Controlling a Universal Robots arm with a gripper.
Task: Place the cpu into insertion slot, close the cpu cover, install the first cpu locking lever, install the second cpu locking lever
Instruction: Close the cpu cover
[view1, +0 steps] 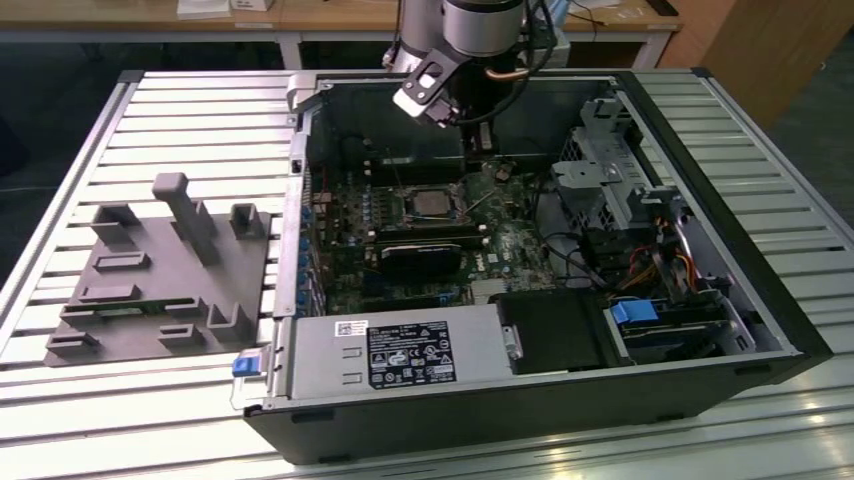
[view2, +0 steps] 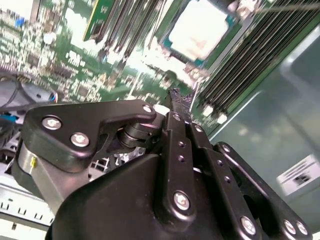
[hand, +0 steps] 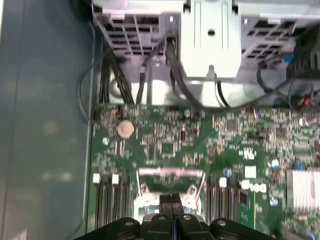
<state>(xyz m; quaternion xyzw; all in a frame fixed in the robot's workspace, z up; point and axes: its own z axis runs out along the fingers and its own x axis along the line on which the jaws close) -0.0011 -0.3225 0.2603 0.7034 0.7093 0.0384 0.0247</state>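
cpu (view2: 200, 27) silver-grey, mobo (hand: 150, 135) green, gripper (hand: 171, 200) blk, fixture (view1: 160, 280) plain grey, table (view1: 80, 130) white-slatted.

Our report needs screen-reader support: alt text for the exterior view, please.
The arm's gripper hangs inside an open computer case, near the cpu on the motherboard. A grey fixture tray lies on the slatted table at the exterior view's left.

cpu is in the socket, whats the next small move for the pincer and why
Probably ease the shut pincer down toward the raised locking lever, to start pushing it down. The cpu already lies seated on the board with the cover flat around it, and in the exterior view the pincer hangs above the board, holding nothing.
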